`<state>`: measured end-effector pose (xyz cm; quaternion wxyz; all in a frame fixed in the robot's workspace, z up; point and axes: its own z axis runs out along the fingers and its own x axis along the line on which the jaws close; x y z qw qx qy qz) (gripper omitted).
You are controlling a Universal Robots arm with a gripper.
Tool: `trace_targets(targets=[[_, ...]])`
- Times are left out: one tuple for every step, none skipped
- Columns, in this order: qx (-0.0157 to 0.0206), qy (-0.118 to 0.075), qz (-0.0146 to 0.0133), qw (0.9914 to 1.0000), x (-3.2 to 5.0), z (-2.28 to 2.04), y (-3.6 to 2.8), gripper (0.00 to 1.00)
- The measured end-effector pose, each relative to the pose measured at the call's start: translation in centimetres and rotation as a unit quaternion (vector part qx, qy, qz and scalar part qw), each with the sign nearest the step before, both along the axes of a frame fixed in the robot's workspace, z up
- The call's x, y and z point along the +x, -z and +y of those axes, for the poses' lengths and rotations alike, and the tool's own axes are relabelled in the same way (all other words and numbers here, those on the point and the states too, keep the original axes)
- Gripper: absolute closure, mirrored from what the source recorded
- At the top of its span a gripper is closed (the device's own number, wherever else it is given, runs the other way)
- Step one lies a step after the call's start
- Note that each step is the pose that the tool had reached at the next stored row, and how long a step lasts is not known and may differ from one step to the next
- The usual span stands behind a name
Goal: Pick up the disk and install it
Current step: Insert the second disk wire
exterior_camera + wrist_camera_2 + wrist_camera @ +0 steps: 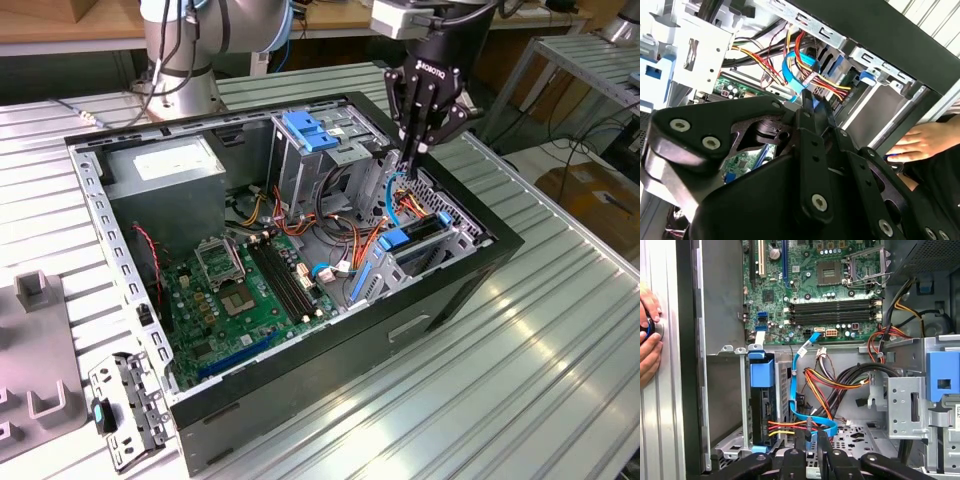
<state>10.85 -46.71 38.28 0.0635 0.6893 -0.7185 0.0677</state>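
Note:
The disk (418,240) stands on edge in the drive bay at the corner of the open computer case, on the exterior view's right. Its blue side rail (761,373) caps its dark body (760,412) in the first wrist view. My gripper (411,160) hangs just above the case beside that bay, a little apart from the disk. Its fingers (801,437) lie close together but slightly open, holding nothing that I can make out. A flat blue data cable (799,390) curves down right by the fingertips (809,100).
Red, yellow and orange wire bundles (840,382) cross the space under the gripper. A metal drive cage with a blue tab (308,132) stands to the left of it in the exterior view, with a grey power-supply box (165,170) further left. A person's hand (647,342) rests on the table outside the case wall.

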Motion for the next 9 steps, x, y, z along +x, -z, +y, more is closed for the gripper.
trace_targets(targets=[[-0.0007,0.000,0.0000,1.00000,0.00,0.03,0.23,0.76],[-0.0014,0.000,0.0000,1.00000,0.00,0.03,0.41,0.76],[-0.0035,0.000,0.0000,0.99999,0.00,0.03,0.71,0.76],[-0.0056,0.000,0.0000,0.99998,0.00,0.03,0.86,0.76],[-0.0075,0.000,0.0000,0.99997,0.00,0.03,0.94,0.76],[-0.0107,0.000,0.0000,0.99994,0.00,0.03,1.01,0.76],[-0.0143,0.000,0.0000,0.99990,0.00,0.03,1.05,0.76],[-0.0170,0.000,0.0000,0.99986,0.00,0.03,1.07,0.76],[-0.0184,0.000,0.0000,0.99983,0.00,0.03,1.08,0.77]])
